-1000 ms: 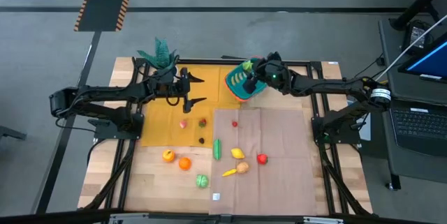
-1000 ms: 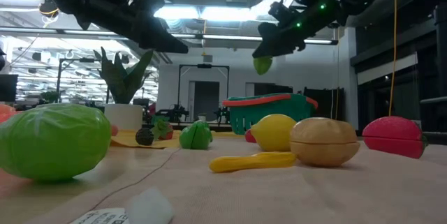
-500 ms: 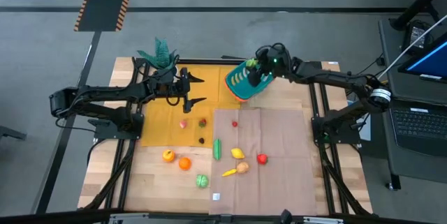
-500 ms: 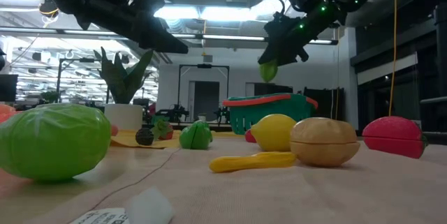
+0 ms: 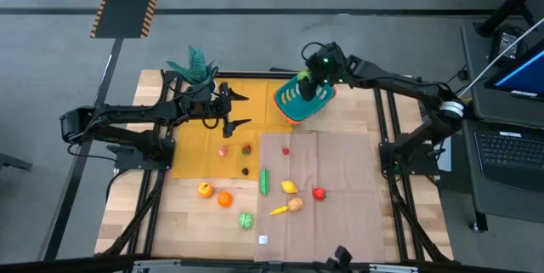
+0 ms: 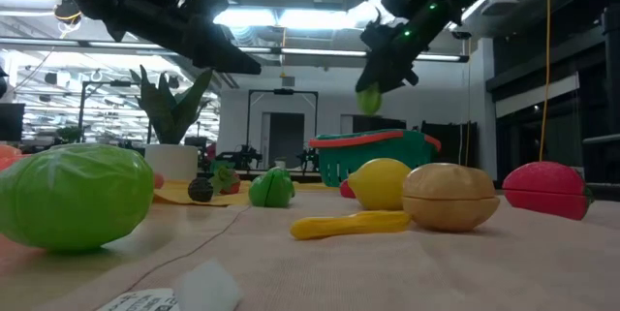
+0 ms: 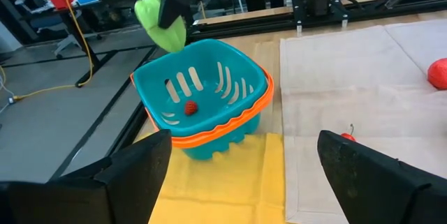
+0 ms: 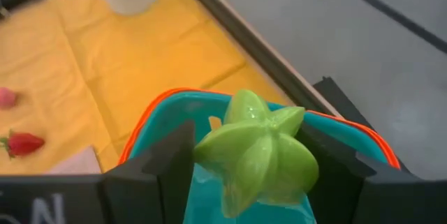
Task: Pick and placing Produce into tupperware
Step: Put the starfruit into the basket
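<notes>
Right gripper (image 8: 251,175) — jaws clamped on a green star-shaped fruit (image 8: 257,153), one dark finger on either side of it. In the low view the fruit (image 6: 368,100) hangs clear above the tupperware (image 6: 376,156), nothing touching.

Directly beneath the jaws: the tupperware (image 7: 202,105), teal with an orange-red rim, pale slots in its floor. One small red piece (image 7: 189,107) already lies inside it.

Step in hand, as judged: carry complete or nearly so, the fruit poised over the container mouth — release not yet made. The next move calls for the jaws to part with the fruit well inside the rim line; a short descent first would lessen any bounce out of the shallow bowl.

Left gripper (image 5: 235,110) — jaws spread wide, holding nothing, hovering over the yellow cloth (image 5: 191,150) beside the tupperware, on the side away from the right arm.

Farther out from the jaws: remaining produce on the brown cloth (image 5: 340,196) and bare wood, well apart from the container — a strawberry (image 8: 25,142), a lemon (image 6: 380,183), a green round piece (image 6: 76,195), a red piece (image 6: 545,189), among others.

Writing: a small white tag (image 5: 263,240) lies on the table's near edge, unreadable. No brand marks legible anywhere.
</notes>
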{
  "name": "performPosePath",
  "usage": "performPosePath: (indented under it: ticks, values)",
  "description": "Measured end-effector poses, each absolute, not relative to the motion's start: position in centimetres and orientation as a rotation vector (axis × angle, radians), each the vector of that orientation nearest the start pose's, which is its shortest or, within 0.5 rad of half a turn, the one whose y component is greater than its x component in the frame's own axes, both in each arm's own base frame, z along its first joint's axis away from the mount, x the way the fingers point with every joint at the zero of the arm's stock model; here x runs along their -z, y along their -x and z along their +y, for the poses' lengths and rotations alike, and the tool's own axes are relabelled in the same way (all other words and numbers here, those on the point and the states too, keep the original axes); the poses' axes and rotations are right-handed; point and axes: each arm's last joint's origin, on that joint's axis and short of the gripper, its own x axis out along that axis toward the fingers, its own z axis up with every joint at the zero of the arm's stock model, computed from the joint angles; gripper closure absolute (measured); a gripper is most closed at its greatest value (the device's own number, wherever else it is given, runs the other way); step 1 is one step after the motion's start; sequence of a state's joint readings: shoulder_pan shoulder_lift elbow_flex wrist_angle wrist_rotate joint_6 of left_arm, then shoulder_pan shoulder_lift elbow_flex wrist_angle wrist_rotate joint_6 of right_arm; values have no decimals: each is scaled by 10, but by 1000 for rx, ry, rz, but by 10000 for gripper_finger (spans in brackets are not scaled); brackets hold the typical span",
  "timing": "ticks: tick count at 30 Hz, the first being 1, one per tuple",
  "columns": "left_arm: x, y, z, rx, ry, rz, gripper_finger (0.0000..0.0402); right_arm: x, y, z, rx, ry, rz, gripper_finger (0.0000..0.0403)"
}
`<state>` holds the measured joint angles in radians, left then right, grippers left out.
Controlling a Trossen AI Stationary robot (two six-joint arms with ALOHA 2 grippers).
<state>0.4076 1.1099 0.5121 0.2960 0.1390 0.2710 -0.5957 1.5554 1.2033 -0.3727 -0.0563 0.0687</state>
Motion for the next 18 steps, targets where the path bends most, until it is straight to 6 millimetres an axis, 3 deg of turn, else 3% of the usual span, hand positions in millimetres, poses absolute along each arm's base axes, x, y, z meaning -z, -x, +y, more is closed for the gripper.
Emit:
performPosePath:
  ticks: [6,18]
  values:
    - [-221,-213,88,-223,-181,341,52,-265,-296,-199,527,-309,772,187]
    - [-220,-213,88,-221,-178,351,51,-231,-300,-208,515,-409,916,187]
